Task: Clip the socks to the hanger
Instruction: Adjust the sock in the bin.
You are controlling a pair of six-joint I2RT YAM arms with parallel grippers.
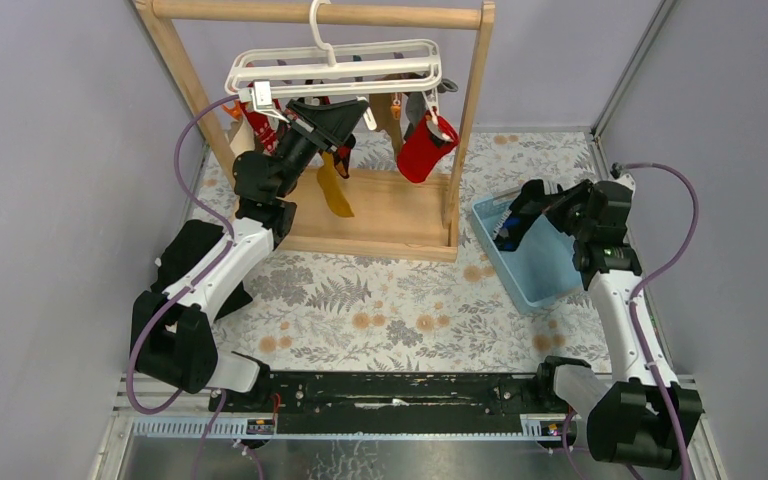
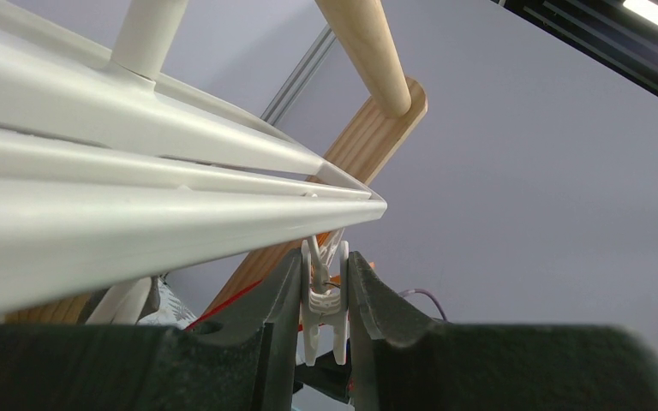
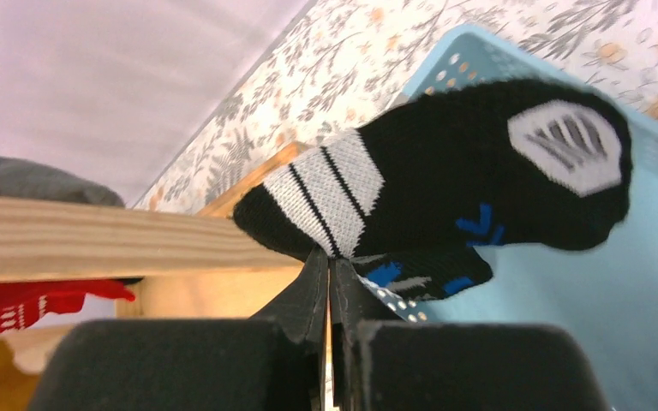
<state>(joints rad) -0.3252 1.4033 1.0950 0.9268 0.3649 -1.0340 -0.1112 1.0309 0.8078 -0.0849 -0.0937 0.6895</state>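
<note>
The white hanger [image 1: 335, 70] hangs by its hook from a wooden rail. A red sock [image 1: 425, 148], a mustard yellow sock [image 1: 335, 188] and a red-white striped sock [image 1: 258, 125] hang from its clips. My left gripper [image 1: 352, 112] is raised under the hanger's bars [image 2: 137, 205]. It [image 2: 324, 282] is shut on a small white clip [image 2: 324, 300], one finger on each side. My right gripper [image 1: 518, 215] is over the basket. It [image 3: 329, 261] is shut on the striped cuff of a black sock with blue marks [image 3: 463, 171].
The wooden rack [image 1: 390, 215] with its round rail [image 2: 368, 51] stands at the back on a flat base. A light blue basket [image 1: 545, 275] sits at the right on the floral cloth. Walls close in at left and right.
</note>
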